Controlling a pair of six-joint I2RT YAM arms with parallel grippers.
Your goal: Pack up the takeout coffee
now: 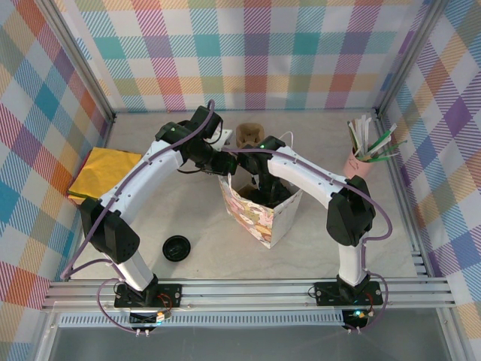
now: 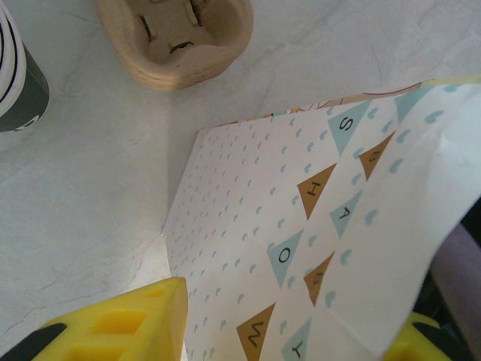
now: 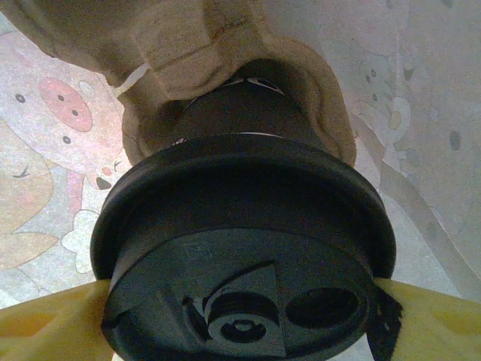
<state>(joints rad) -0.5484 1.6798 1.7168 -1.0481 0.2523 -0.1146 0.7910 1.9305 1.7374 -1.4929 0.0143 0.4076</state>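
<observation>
Far left on the pale table, a flat yellow bundle (image 1: 105, 173) is seen lying, and a loose flat black plastic lid (image 1: 176, 247) is seen near the left arm's base. The left gripper (image 2: 293, 308) is stretched to the upper left edge of the printed paper gift bag (image 1: 259, 214). Its yellow fingers (image 2: 120, 323) are set partly apart with the bag's bunting-patterned wall between them. Whether the paper is actually pinched cannot be told. Just beyond it, a white paper cup with a black band (image 2: 15, 83) and an empty brown moulded-pulp cup carrier (image 2: 176, 37) are seen on the table, near each other. At centre, the right gripper (image 3: 240, 293) is lowered into the bag's open top. Its jaws are spread wide and pressed against both sides of the round black plastic lid of the takeout coffee (image 3: 240, 203). The coffee is seated in a second pulp carrier (image 3: 180, 68) inside the bag, with the cartoon-printed paper around it. Far right, a pink cup of stirrers (image 1: 364, 154) is seen standing.
</observation>
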